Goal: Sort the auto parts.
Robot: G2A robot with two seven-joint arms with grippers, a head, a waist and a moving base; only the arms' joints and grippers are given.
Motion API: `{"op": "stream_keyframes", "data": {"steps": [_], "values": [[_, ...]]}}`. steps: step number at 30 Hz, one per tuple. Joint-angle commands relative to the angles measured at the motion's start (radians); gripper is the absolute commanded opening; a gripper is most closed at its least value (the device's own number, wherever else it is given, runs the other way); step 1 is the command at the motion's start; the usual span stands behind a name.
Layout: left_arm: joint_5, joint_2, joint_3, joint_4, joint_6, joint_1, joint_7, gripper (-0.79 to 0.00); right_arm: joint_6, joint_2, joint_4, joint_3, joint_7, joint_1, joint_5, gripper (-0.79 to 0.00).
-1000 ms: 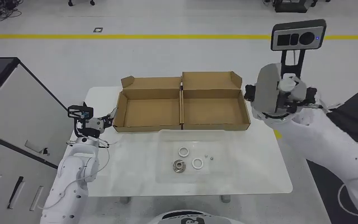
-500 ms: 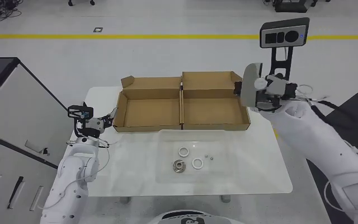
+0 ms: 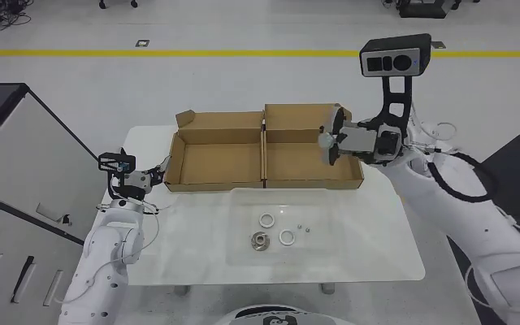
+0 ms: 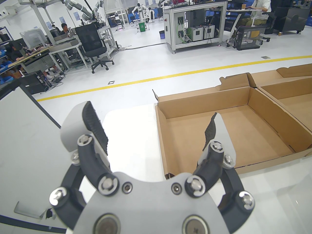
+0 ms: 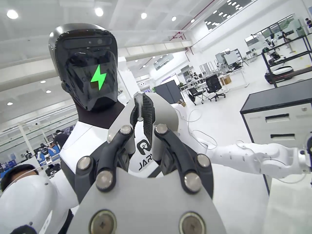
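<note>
Top view: nearest, short of the cardboard boxes [image 3: 264, 150], white rings [image 3: 266, 218] and a metal part [image 3: 260, 240] wait on the surface [image 3: 366, 244]. The left claw [image 3: 156, 173] hangs open beside the boxes' left wall. The right claw [image 3: 329, 138], pinching a small threaded piece [image 5: 139, 109], has swung in over the boxes' right half, tilted up toward the head, likely to show the piece to its camera. Beyond the boxes runs a yellow floor line [image 3: 162, 53].

Low and level, left end effector [image 4: 153, 122] with fingers spread wide, right end effector [image 5: 144, 99] raised, pinched onto a thin threaded part [image 5: 139, 110]
</note>
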Motion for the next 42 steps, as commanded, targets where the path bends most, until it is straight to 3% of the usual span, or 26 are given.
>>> {"op": "stream_keyframes", "data": {"steps": [1, 10, 17, 26, 33, 38, 42], "values": [[0.0, 0.0, 0.0, 0.0, 0.0, 0.0, 0.0, 0.0, -0.001, -0.005, -0.004, 0.004, 0.02, -0.011, 0.045, -0.785], [0.0, 0.0, 0.0, 0.0, 0.0, 0.0, 0.0, 0.0, 0.013, -0.043, -0.014, 0.043, 0.133, -0.074, 0.312, -0.785], [0.0, 0.0, 0.0, 0.0, 0.0, 0.0, 0.0, 0.0, 0.053, -0.077, -0.018, 0.092, 0.173, -0.113, 0.393, -0.785], [0.0, 0.0, 0.0, 0.0, 0.0, 0.0, 0.0, 0.0, 0.081, -0.103, 0.015, 0.132, 0.176, -0.125, 0.237, -0.785], [0.0, 0.0, 0.0, 0.0, 0.0, 0.0, 0.0, 0.0, 0.115, -0.108, 0.025, 0.169, 0.14, -0.119, -0.011, -0.785], [0.0, 0.0, 0.0, 0.0, 0.0, 0.0, 0.0, 0.0, 0.132, -0.114, 0.016, 0.186, 0.118, -0.132, -0.077, -0.785], [0.0, 0.0, 0.0, 0.0, 0.0, 0.0, 0.0, 0.0, 0.137, -0.122, 0.013, 0.192, 0.111, -0.152, -0.046, -0.785]]}}
